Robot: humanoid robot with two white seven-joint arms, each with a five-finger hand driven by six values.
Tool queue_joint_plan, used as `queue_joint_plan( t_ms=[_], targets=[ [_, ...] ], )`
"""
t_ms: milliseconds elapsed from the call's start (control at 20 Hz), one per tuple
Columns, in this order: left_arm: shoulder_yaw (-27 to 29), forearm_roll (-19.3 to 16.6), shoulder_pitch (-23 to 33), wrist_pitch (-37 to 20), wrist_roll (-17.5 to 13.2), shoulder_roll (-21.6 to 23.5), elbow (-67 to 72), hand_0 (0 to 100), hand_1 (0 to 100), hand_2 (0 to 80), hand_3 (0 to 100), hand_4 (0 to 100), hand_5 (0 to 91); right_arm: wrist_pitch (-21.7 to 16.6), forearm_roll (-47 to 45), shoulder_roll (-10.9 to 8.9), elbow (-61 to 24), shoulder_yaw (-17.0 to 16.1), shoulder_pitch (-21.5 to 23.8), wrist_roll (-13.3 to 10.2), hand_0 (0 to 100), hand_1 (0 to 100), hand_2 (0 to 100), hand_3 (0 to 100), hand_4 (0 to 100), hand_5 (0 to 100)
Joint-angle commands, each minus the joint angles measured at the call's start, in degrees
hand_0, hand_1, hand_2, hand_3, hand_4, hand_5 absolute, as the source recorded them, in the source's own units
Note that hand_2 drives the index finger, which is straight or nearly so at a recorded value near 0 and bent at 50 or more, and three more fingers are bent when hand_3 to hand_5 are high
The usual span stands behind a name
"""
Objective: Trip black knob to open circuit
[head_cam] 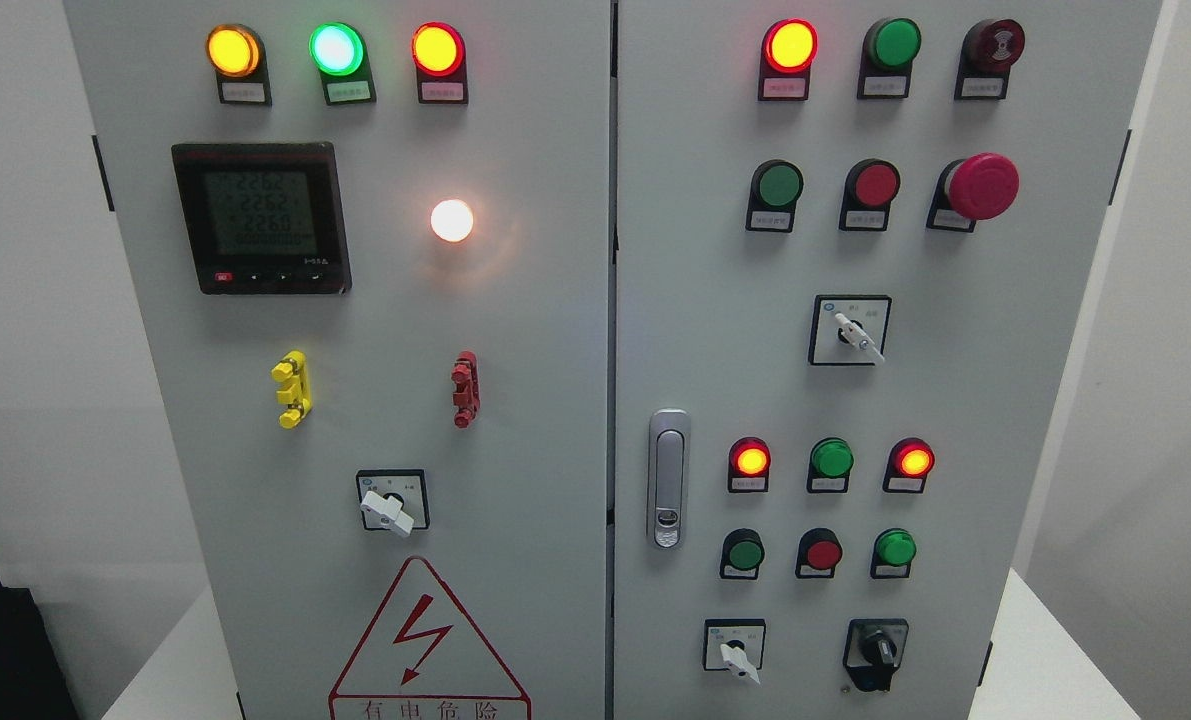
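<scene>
A grey control cabinet (575, 400) with two doors fills the head view. The black knob (877, 652) sits at the lower right of the right door, its handle standing roughly upright on a black plate. To its left is a white-handled rotary switch (737, 655). No robot hand or arm shows in the view.
The right door carries a red mushroom stop button (980, 186), a white rotary switch (855, 333), lit red and unlit green lamps, and a door latch (667, 478). The left door has a digital meter (260, 217), a lit white lamp (452, 220) and a white switch (390, 510). A black object (5, 650) stands at lower left.
</scene>
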Motion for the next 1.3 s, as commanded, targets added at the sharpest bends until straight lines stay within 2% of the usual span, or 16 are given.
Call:
queue_joint_plan(
  t_ms=[0,350,550,850,1250],
  targets=[
    [0.05,0.14,-0.02,0.07,0.02,-0.05,0.06,12,39,0.0,0,0,0.0,1.66,0.20,0.04,-3.19,0.52,-0.53,0.31,63,66,0,100,100,93],
    [0.05,0.14,-0.02,0.07,0.02,-0.05,0.06,12,39,0.0,0,0,0.0,6.41,0.21,0.04,-6.09,0.35,-3.25,0.31,62,65,0,100,100,99],
    [0.05,0.14,-0.02,0.07,0.02,-0.05,0.06,12,39,0.0,0,0,0.0,13.26,0.21,0.04,-10.48,0.35,-4.22,0.31,62,65,0,100,100,99],
    [0.05,0.14,-0.02,0.07,0.02,-0.05,0.06,12,39,0.0,0,0,0.0,19.15,0.38,0.04,-14.88,0.35,-6.77,0.31,63,65,0,100,100,99],
    [0.05,0.14,-0.02,0.07,0.02,-0.14,0.06,12,39,0.0,0,0,0.0,23.82,0.38,-0.31,-17.17,-0.44,-11.33,0.66,64,66,0,100,100,99]
  ],
)
